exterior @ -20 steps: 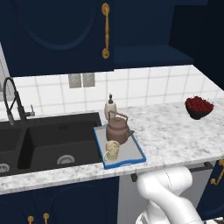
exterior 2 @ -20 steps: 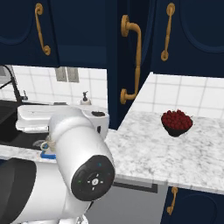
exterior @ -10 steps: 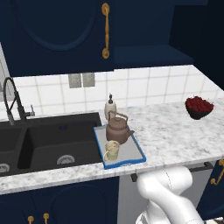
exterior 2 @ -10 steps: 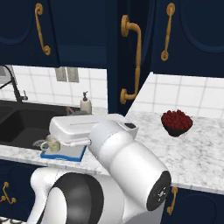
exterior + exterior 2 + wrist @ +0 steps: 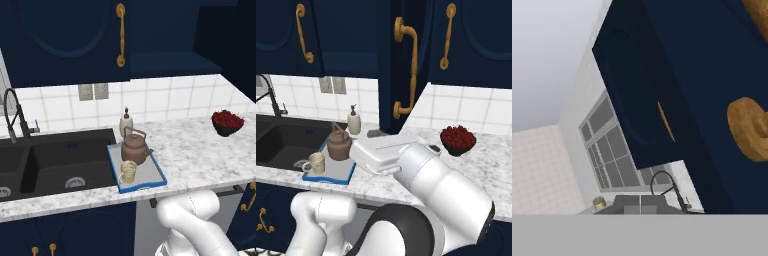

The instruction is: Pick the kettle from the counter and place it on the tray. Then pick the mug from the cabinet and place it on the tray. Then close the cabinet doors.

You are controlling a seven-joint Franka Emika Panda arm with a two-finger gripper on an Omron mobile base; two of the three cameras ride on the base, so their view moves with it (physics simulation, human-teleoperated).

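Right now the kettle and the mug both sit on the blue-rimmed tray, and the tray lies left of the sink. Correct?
Not quite. The kettle and the mug do sit on the tray, but the tray lies right of the sink, as the left base view shows.

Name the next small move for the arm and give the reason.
Probably push the open cabinet door toward shut. The kettle and mug already sit on the tray, and in the hand view that door's gold handle looms close.
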